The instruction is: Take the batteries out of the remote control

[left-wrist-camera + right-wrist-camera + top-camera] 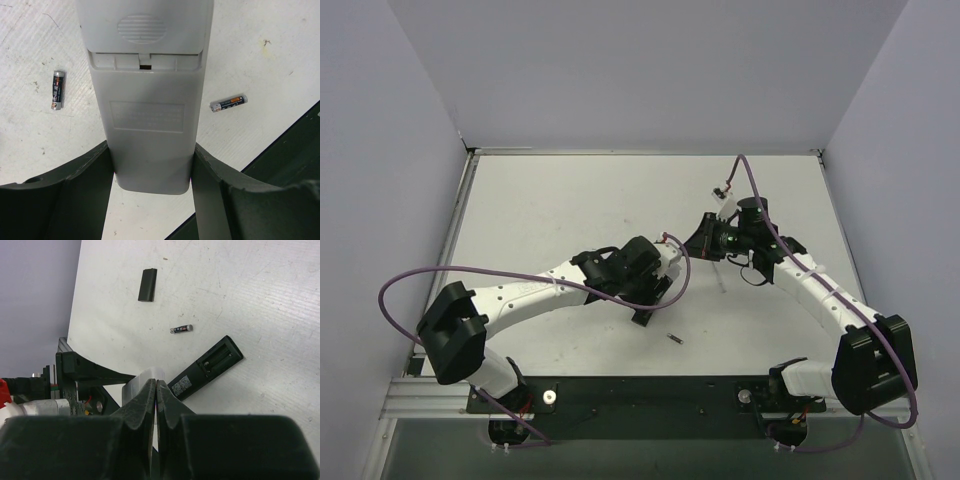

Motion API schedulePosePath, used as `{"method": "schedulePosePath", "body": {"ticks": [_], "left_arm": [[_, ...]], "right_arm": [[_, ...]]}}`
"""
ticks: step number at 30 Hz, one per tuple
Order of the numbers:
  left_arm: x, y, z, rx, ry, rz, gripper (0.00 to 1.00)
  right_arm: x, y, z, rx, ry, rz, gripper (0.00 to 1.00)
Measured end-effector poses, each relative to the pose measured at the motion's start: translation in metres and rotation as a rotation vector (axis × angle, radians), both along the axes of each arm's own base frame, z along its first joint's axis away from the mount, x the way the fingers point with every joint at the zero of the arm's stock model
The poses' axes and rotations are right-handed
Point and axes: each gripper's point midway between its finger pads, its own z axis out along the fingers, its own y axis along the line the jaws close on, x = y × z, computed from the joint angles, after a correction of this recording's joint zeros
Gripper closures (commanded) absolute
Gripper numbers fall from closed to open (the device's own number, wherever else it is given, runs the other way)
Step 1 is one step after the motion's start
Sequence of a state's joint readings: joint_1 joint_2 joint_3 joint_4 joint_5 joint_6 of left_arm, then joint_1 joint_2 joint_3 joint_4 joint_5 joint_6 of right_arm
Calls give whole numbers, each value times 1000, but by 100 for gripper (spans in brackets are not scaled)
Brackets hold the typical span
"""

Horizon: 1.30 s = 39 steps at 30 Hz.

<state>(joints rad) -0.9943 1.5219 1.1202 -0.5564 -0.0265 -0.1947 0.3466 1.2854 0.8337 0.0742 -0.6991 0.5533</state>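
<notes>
Remote control [147, 100] clamped, batteries [58, 89] out on the worktop [260, 60]
My left pincer [150, 155] pinches it steady for emptying; my right pincer [156, 390] is pressed together.

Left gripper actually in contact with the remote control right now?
Touching. The left wrist view shows the left gripper with its fingers flush against both long sides of the remote control, with no gap on either side.

The arms [535, 288] are white with black joints [455, 330], purple cables [450, 268] and black end effectors [156, 390].
</notes>
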Motion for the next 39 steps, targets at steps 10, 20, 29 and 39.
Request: {"method": "schedulePosePath", "body": {"ticks": [10, 20, 29, 39], "left_arm": [[-2, 2, -1, 9, 7, 0, 100], [-2, 2, -1, 7, 9, 1, 100], [-2, 2, -1, 7, 9, 1, 100], [-2, 2, -1, 7, 8, 1, 100]], "right_arm": [[1, -2, -2, -19, -12, -2, 50], [-11, 6, -18, -77, 30, 80, 53], [-16, 12, -26, -93, 47, 103, 76], [-12, 10, -25, -84, 49, 84, 98]]}}
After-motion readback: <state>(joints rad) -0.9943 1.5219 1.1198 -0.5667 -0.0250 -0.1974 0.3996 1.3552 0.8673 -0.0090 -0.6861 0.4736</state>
